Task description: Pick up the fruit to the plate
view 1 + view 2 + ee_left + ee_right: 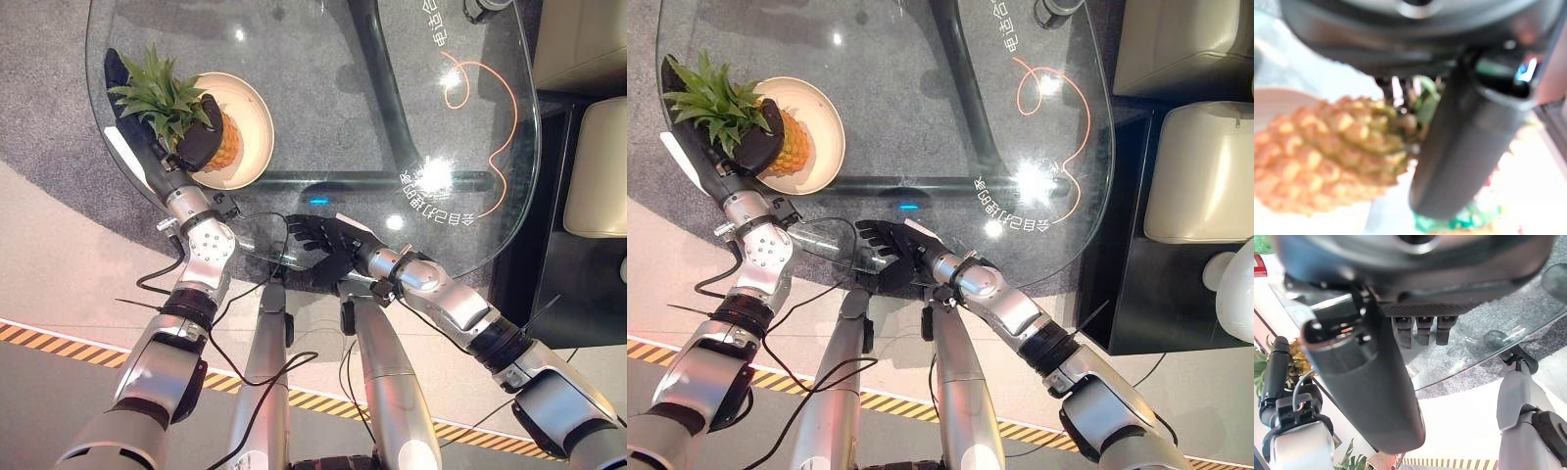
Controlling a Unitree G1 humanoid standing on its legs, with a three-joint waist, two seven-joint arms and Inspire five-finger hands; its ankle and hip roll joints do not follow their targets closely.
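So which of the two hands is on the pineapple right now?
The left hand, over the plate, with its fingers open round the pineapple. The right hand is spread at the near edge of the glass table, holding nothing.

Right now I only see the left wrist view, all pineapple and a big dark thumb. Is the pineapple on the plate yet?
Observer: Yes, the pineapple sits over the plate, with the left hand open round it.
Operator: Where's the plate?
Observer: On the glass table, near its left edge.
Operator: What's my other hand doing?
Observer: The right hand is at the table's near edge, fingers straight, holding nothing.
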